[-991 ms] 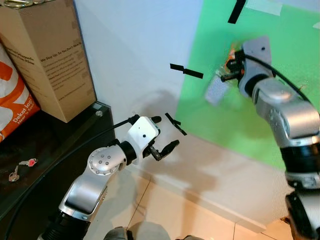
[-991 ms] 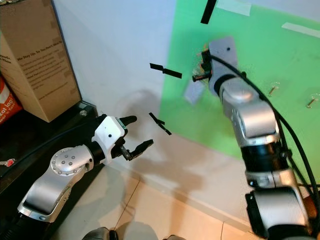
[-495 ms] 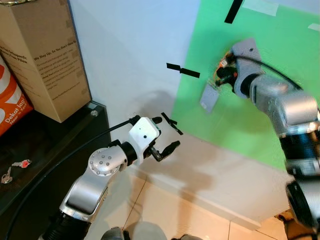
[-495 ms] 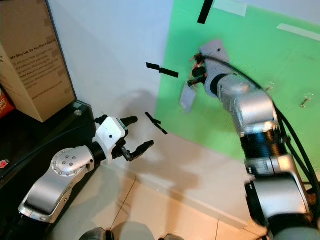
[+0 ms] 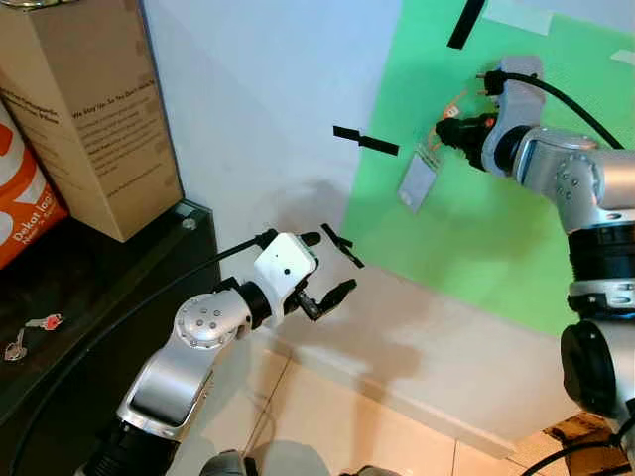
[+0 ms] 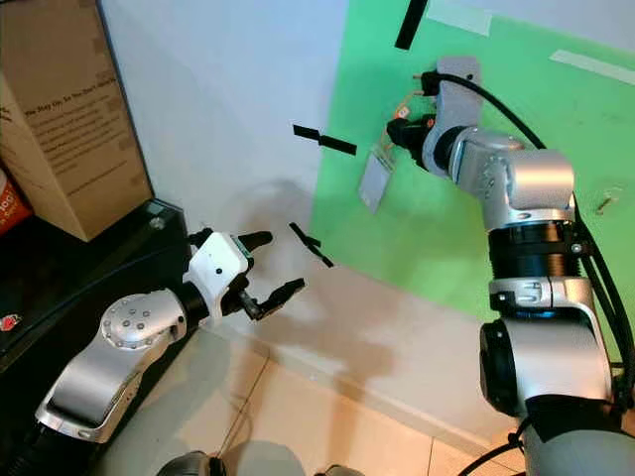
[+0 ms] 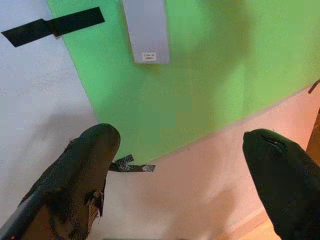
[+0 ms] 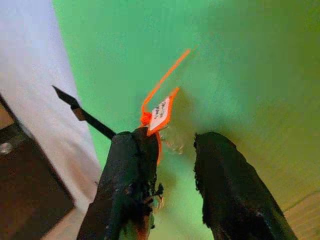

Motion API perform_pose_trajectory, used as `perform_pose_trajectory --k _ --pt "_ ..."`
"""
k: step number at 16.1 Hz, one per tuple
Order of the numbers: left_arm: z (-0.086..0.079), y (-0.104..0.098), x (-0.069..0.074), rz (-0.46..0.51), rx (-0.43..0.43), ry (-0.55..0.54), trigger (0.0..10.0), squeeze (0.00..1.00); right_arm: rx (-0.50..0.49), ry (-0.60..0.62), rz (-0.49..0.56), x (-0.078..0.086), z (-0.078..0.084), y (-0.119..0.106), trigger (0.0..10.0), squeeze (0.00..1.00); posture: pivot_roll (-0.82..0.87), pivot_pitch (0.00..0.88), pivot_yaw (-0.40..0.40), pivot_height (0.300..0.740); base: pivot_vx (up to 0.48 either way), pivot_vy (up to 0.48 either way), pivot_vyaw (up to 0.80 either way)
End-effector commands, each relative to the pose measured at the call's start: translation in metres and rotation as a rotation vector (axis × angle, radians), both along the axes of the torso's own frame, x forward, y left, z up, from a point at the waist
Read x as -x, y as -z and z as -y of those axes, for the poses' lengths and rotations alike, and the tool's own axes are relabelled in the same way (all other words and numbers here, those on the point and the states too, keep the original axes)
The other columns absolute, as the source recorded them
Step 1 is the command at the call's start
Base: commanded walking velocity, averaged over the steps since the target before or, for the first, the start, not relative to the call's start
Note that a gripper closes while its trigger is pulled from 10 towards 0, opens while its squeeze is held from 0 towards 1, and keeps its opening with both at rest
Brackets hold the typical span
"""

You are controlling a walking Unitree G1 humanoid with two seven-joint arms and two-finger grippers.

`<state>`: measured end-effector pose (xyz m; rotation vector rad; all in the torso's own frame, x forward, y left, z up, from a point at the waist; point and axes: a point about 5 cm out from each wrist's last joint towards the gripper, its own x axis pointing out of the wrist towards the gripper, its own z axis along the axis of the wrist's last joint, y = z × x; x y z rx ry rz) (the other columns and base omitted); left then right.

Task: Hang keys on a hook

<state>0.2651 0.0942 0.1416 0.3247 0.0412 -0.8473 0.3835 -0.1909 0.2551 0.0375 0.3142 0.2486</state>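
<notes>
A key bundle with an orange tag [image 8: 161,112] and a grey card [image 5: 417,183] hangs against the green wall panel [image 5: 496,248]. My right gripper [image 8: 172,137] is raised to it. Its fingers stand apart with green wall showing between them, and the orange tag touches one finger [image 8: 130,170]. A small clear hook [image 8: 174,144] sits between the fingertips. In the left eye view my right gripper [image 5: 444,130] touches the panel just above the card. My left gripper [image 5: 328,262] is open and holds nothing, low by the wall. The grey card [image 7: 146,30] hangs above it.
A black table [image 5: 109,288] stands at the left, with a red-headed key [image 5: 45,322], a cardboard box [image 5: 89,109] and an orange bag [image 5: 25,188] on it. Black tape strips [image 5: 367,141] mark the wall. More small hooks [image 6: 600,203] are fixed further right on the panel.
My right wrist has turned while its fingertips stay at the panel. The grey card has swung down and now hangs straighter. The left arm has hardly moved.
</notes>
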Motion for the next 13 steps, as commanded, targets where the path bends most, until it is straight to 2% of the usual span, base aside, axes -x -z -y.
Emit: perform_pose_trajectory --k 1,3,7,13 --pt "0.0007 -0.0008 0.0009 0.009 0.0 -0.002 10.0 0.0 -0.045 -0.001 -0.001 -0.0001 0.004 -0.0071 10.0 1.0 -0.06 0.0 -0.12 0.74 0.0 0.0 0.0" --pt "0.0008 -0.0006 0.001 0.009 -0.001 -0.001 10.0 0.0 -0.086 -0.033 -0.021 0.0006 0.0014 -0.0074 10.0 1.0 -0.06 0.0 -0.12 0.74 0.0 0.0 0.0" --pt "0.0009 -0.0005 0.0016 0.006 -0.003 0.002 10.0 0.0 -0.108 -0.045 -0.039 0.001 0.0004 -0.0052 10.0 1.0 -0.06 0.0 -0.118 0.74 0.0 0.0 0.0" --pt "0.0003 -0.0001 0.0024 0.0 -0.006 0.008 10.0 0.0 -0.266 -0.019 -0.042 0.0002 0.0077 -0.0145 10.0 1.0 -0.06 0.0 -0.116 0.74 0.0 0.0 0.0"
